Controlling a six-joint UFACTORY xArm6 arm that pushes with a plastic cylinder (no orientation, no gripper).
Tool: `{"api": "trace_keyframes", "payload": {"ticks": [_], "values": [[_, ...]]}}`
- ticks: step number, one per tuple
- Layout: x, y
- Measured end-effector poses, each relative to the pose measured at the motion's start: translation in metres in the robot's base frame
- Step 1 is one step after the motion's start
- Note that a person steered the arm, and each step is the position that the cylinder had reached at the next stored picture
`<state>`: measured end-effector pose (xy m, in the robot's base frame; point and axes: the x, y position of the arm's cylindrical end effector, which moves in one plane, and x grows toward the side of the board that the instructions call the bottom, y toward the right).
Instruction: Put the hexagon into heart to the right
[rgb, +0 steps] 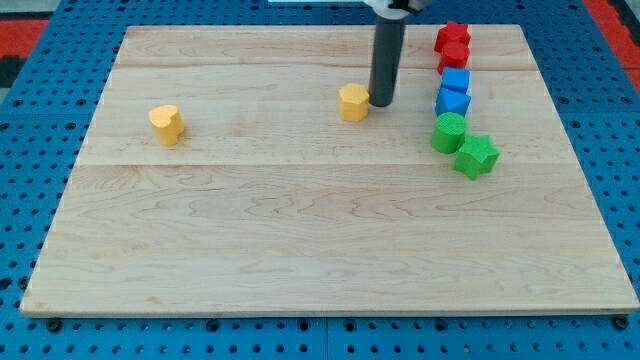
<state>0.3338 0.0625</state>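
A yellow hexagon block (353, 102) lies near the top middle of the wooden board (300, 240). A yellow heart block (167, 124) lies far to the view's left of it, apart. My tip (382, 103) rests just at the hexagon's right side, touching or nearly touching it. The dark rod rises from there out of the view's top.
A column of blocks stands at the view's right: two red blocks (452, 45), a blue cube (455, 81), a blue block (451, 102), a green round block (449, 132) and a green star (476, 156). Blue pegboard surrounds the board.
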Motion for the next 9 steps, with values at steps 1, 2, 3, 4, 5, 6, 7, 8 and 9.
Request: {"api": "trace_keyframes", "payload": {"ticks": [1,2,3,4,5,6,7,8,9], "values": [[-0.011,-0.041],[-0.01,-0.075],[-0.004,-0.079],[0.001,-0.069],[0.021,-0.06],[0.037,-0.067],[0.053,-0.091],[0.07,-0.127],[0.076,-0.161]]}}
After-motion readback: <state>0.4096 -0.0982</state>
